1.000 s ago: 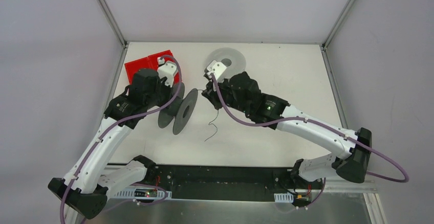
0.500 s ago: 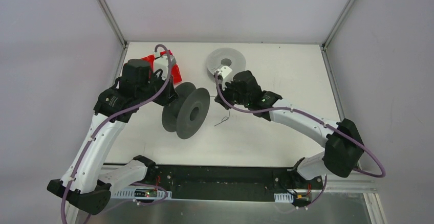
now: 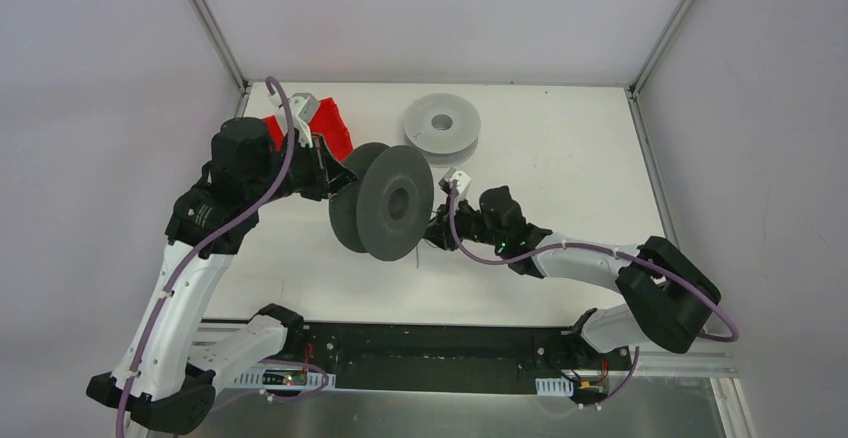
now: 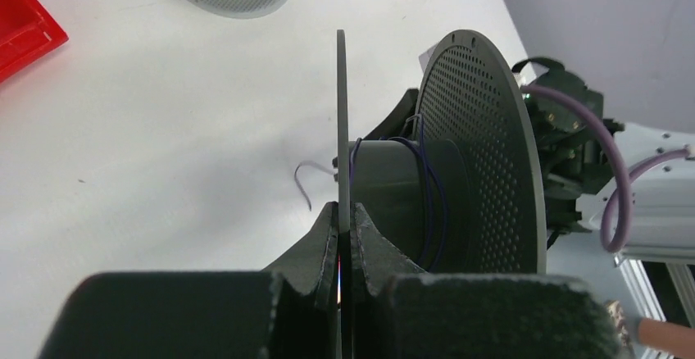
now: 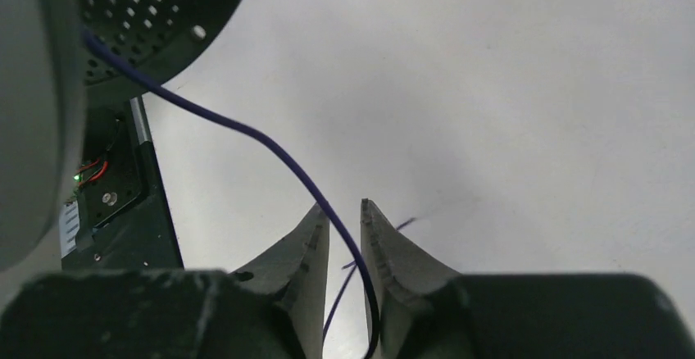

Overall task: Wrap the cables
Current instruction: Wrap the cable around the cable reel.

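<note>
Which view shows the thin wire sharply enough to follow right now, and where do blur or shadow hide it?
Right wrist: cable crisp against the bright table, passing through the right tool; the spool at far left is blurred. Left wrist: the wound turns are sharp, the left tool is dark and soft. Top external: evenly lit, cable nearly lost beside the spool.

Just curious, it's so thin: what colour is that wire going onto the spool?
Dark bluish-purple, almost black. The wire shows best in the right wrist view.
</note>
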Action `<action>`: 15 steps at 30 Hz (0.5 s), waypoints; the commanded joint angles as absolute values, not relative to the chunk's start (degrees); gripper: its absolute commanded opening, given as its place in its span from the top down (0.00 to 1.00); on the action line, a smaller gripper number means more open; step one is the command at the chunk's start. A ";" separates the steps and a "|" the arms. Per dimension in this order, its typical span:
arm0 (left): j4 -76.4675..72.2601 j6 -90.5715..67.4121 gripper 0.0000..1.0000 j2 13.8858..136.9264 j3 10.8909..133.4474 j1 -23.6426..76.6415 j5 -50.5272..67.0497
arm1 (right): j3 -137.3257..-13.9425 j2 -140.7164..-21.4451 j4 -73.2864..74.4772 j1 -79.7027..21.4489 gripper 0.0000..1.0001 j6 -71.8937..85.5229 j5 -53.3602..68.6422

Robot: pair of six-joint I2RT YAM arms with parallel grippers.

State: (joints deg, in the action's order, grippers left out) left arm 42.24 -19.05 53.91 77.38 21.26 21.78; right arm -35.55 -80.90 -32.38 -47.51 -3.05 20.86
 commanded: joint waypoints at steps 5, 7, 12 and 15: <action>28.26 -31.42 1.00 50.32 72.69 20.84 17.77 | -29.98 -80.19 -55.46 -50.69 0.76 -0.22 18.72; 26.89 -32.84 1.00 49.66 71.77 20.84 16.11 | -28.97 -80.93 -58.09 -51.83 0.76 -0.22 16.67; 22.91 -36.02 1.00 48.58 69.56 20.76 13.78 | -24.21 -84.30 -68.53 -56.23 0.69 -0.18 6.21; 21.03 -37.35 1.00 47.96 68.44 20.80 12.32 | -23.18 -87.20 -71.85 -57.16 0.66 1.73 3.88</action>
State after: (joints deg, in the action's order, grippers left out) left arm 30.76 -32.38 50.30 68.77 21.26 14.74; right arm -24.62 -84.09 -60.99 -55.92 -0.51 10.41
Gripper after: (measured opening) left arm 0.009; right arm 0.328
